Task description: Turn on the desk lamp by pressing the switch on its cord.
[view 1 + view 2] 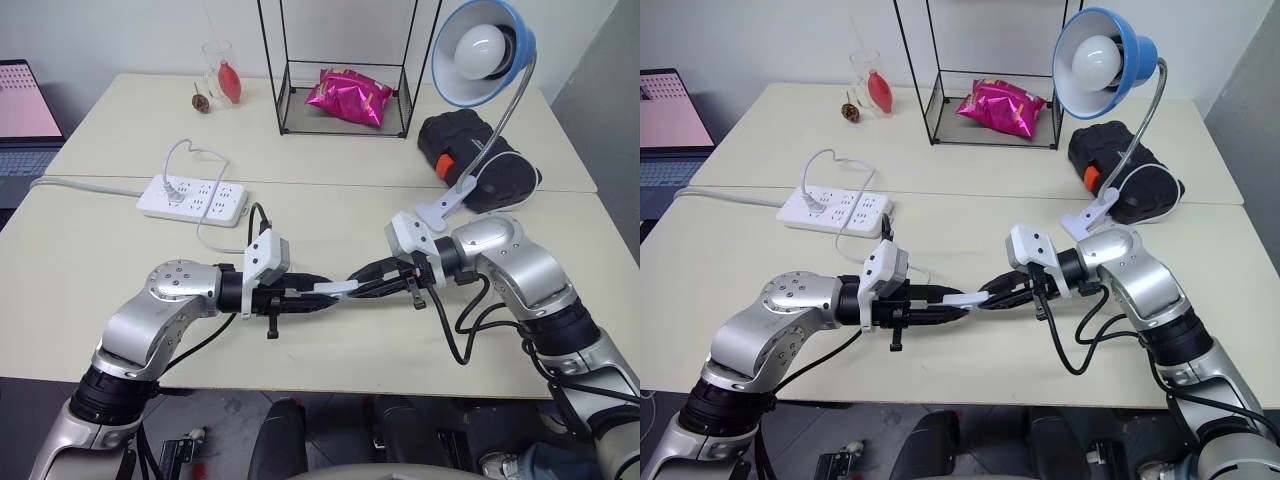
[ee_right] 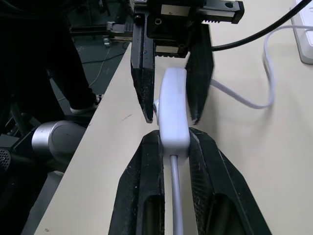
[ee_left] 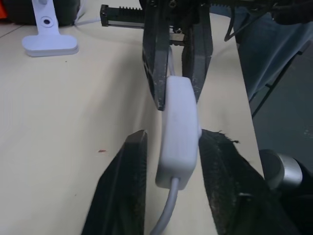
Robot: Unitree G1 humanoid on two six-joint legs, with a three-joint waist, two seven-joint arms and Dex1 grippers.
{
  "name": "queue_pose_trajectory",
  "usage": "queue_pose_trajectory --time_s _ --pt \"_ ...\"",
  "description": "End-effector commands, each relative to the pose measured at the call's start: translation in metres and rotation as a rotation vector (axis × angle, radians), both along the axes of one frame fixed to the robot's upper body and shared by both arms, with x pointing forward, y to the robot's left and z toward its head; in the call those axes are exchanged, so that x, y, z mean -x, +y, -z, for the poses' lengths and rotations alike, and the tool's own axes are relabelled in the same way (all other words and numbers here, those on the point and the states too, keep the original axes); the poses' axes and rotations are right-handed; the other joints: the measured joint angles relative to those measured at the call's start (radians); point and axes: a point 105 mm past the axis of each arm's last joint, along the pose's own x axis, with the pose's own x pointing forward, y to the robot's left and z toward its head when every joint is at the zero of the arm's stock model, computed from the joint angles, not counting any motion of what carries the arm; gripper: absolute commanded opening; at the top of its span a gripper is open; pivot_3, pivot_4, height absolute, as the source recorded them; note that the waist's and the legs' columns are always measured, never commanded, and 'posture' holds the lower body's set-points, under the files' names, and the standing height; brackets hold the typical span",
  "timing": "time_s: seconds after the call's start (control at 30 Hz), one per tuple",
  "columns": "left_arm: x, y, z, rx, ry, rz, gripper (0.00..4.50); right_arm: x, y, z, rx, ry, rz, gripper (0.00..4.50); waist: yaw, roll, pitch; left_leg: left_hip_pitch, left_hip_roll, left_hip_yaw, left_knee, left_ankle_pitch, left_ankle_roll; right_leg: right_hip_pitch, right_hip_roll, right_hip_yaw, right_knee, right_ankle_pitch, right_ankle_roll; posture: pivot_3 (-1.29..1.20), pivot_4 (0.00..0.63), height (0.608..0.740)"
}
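Observation:
The switch point(image 1: 338, 288), a small white oblong, hangs just above the table's front edge between both grippers. My right gripper point(image 2: 173, 134) is shut on one end of it, where the cord point(image 2: 175, 196) comes out. From the opposite side my left gripper point(image 3: 176, 134) straddles the other end, its fingers point(image 2: 145, 88) still closing and not yet gripping the switch's sides. The cord point(image 1: 205, 240) curves back to the power strip. The desk lamp's blue shade point(image 1: 483, 50) and white bulb stand at the back right on a silver gooseneck point(image 1: 510, 110) with a white clip base point(image 1: 440, 212).
A white power strip point(image 1: 192, 198) lies left of centre with a grey cable running left. Behind stand a black wire rack point(image 1: 345, 70) holding a pink snack bag point(image 1: 350, 95), a black bag point(image 1: 480, 160), a glass point(image 1: 220, 70) and a laptop point(image 1: 25, 115).

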Motion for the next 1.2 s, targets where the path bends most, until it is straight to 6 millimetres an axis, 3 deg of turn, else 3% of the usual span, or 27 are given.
queue_pose_trajectory --time_s 0.03,0.77,0.8,1.2 --pt "-0.004 -0.002 -0.008 0.011 -0.054 -0.008 0.74 0.005 0.006 -0.011 -0.012 -0.055 -0.052 0.33 0.000 0.000 0.000 0.000 0.000 0.000 0.000 0.000 0.000 0.000 0.000 0.000 0.000 0.000 0.000 0.00 0.150 0.740" --pt "-0.015 0.003 -0.011 0.000 -0.132 -0.044 0.57 0.008 0.009 -0.013 -0.020 -0.055 -0.074 0.33 0.000 0.000 0.000 0.000 0.000 0.000 0.000 0.000 0.000 0.000 0.000 0.000 0.000 0.000 0.000 0.00 0.150 0.740" --pt "-0.015 0.003 -0.010 -0.003 -0.131 -0.040 1.27 0.008 0.009 -0.013 -0.020 -0.055 -0.074 0.33 0.000 0.000 0.000 0.000 0.000 0.000 0.000 0.000 0.000 0.000 0.000 0.000 0.000 0.000 0.000 0.00 0.150 0.740" --pt "-0.007 0.020 -0.003 -0.111 -0.207 -0.015 3.59 0.000 0.011 -0.009 -0.022 -0.092 -0.059 0.33 0.000 0.000 0.000 0.000 0.000 0.000 0.000 0.000 0.000 0.000 0.000 0.000 0.000 0.000 0.000 0.00 0.150 0.740"
